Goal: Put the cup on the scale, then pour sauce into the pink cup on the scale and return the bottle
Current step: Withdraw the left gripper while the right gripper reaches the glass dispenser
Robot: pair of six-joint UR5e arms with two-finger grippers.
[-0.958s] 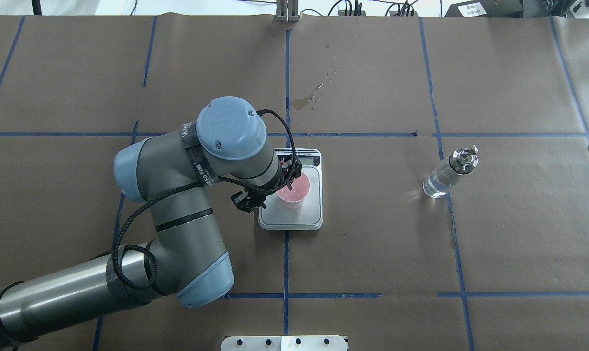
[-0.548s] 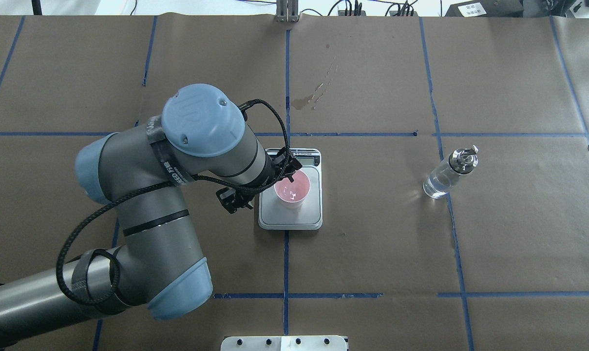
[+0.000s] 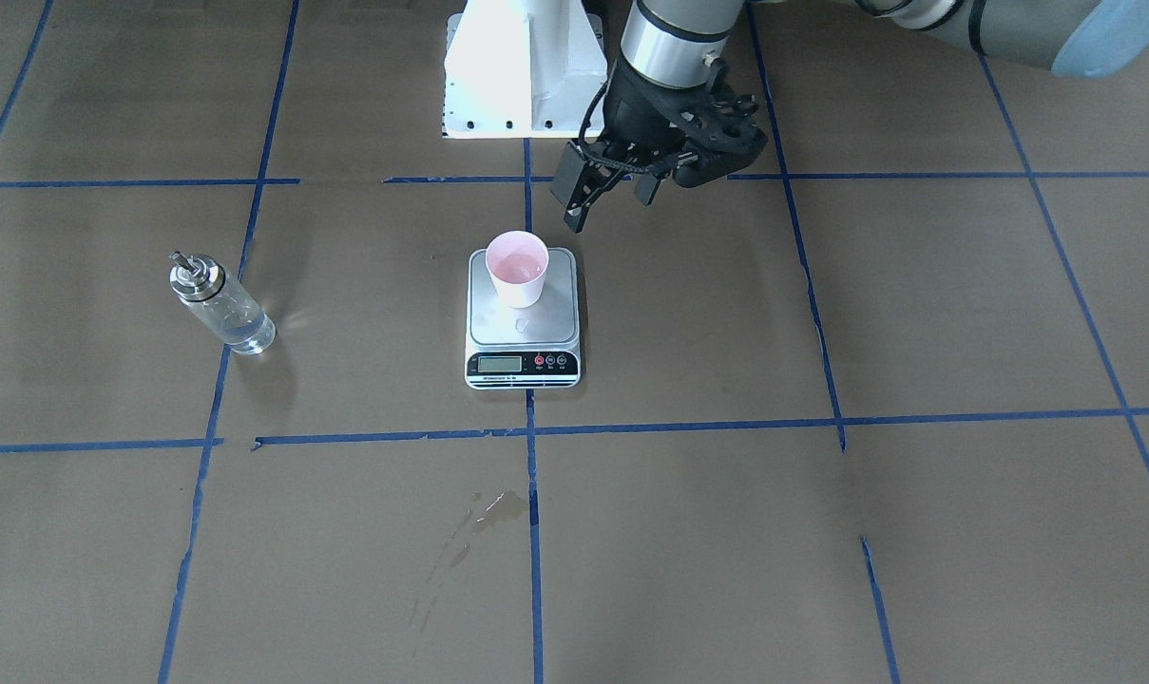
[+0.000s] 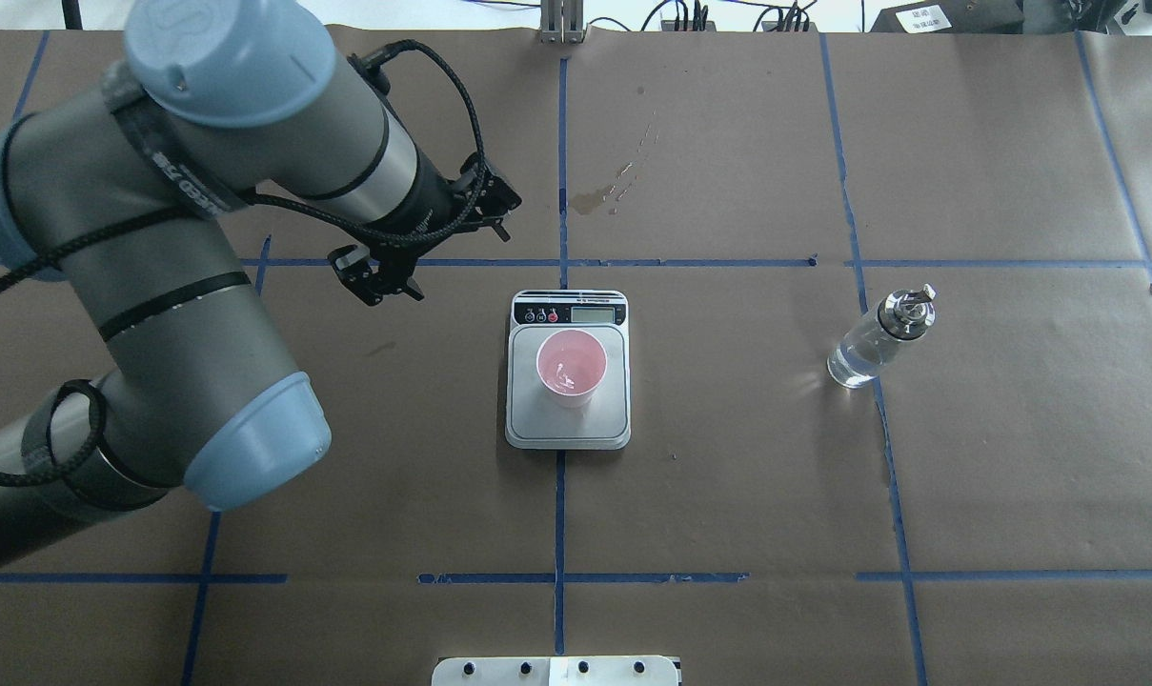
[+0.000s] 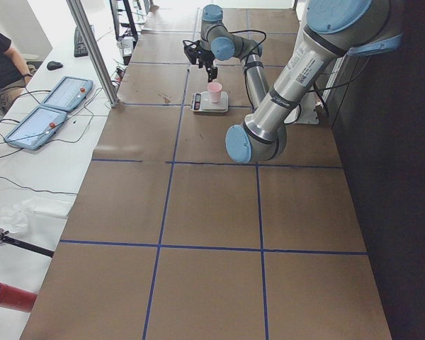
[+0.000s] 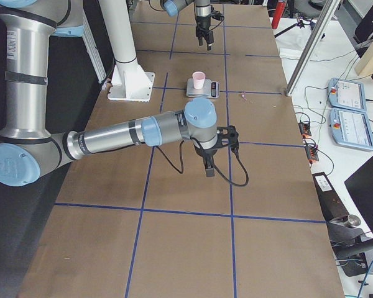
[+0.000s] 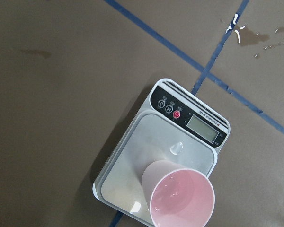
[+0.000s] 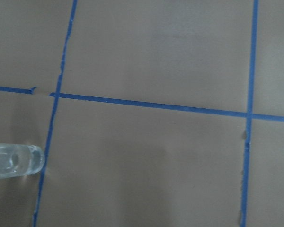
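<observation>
Black left jaws hang released near the scale [image 4: 568,429], with the cup [image 4: 571,367] upright on its platform. The right jaws are open; close them squarely round the bottle [image 4: 871,341], well apart from the scale, keeping it upright.

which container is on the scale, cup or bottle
The pink cup: it stands upright on the scale, on its silver platform. The glass bottle stands apart on the table, to the robot's right.
</observation>
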